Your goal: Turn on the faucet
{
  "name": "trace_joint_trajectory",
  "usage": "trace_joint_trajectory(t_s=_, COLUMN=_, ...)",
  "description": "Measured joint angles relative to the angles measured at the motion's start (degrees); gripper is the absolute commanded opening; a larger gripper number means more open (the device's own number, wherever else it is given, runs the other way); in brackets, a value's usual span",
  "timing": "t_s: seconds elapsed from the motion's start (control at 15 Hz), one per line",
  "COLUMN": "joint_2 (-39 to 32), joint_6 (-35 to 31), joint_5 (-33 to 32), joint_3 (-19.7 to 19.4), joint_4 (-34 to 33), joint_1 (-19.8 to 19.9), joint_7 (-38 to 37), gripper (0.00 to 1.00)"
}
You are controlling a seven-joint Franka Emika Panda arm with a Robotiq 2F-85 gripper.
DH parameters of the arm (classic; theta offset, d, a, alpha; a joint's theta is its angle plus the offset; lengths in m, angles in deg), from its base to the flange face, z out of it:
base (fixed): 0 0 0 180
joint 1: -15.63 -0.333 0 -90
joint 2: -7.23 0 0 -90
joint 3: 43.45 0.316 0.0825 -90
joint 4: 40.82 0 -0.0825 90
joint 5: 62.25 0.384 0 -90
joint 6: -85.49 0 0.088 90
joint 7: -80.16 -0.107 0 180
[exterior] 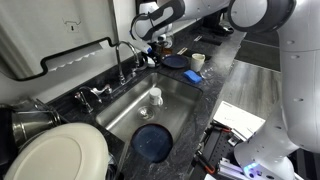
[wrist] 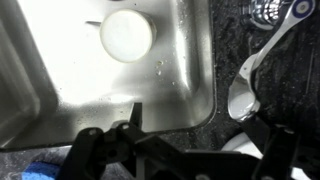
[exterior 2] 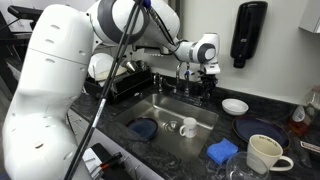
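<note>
**Q:** Gripper state?
**A:** My gripper (wrist: 175,140) is spread wide, with the fingers far apart and nothing between them. The wrist view looks straight down into the sink (wrist: 30,90).

**Q:** Where is the faucet?
**A:** The faucet (exterior: 120,60) stands on the sink's back rim. It is a tall chrome gooseneck with its spout arching sideways over the counter. In an exterior view my gripper (exterior: 152,48) hangs just beside the end of that arch, above the basin's far end. I can't tell at this size whether they touch.

**Q:** And the handles?
**A:** They are small and low at the base, too tiny to read how they are turned.

**Q:** What is the shiny curve in the wrist view?
**A:** That is a chrome piece (wrist: 250,80) on the right, running along the dark counter edge past the basin's corner. I can't tell which fitting it belongs to.

**Q:** What is in the sink?
**A:** A white cup (exterior: 155,97) stands about mid-basin and shows from above as a white disc in the wrist view. A blue plate (exterior: 152,143) rests over the rim at the end near the dish rack, apart from the cup.

**Q:** What is on the counter?
**A:** On one side there is a white bowl (exterior 2: 236,106), a dark plate (exterior 2: 258,130), a cream mug (exterior 2: 265,153) and a blue sponge (exterior 2: 222,151) close to the mug. A black dispenser (exterior 2: 248,32) hangs on the wall above them. A dish rack (exterior 2: 130,88) holding white dishes stands on the other side of the sink.
</note>
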Motion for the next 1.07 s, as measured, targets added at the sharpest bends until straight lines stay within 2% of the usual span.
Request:
trace_joint_trajectory(t_s=0.2, joint_2=0.02, joint_6=6.6, joint_5=-0.18, joint_3=0.02, joint_4=-0.8, joint_1=0.49, joint_7=1.06, gripper=1.0)
trace_joint_trajectory(t_s=0.4, joint_2=0.06, joint_6=10.9, joint_5=0.42, joint_3=0.81, joint_4=-0.85, joint_1=1.22, joint_7=5.63, gripper=1.0)
trace_joint_trajectory(t_s=1.07, joint_2=1.41, joint_6=9.75, joint_5=0.04, joint_3=1.03, joint_4=-0.8, joint_1=1.18, joint_7=6.35, gripper=1.0)
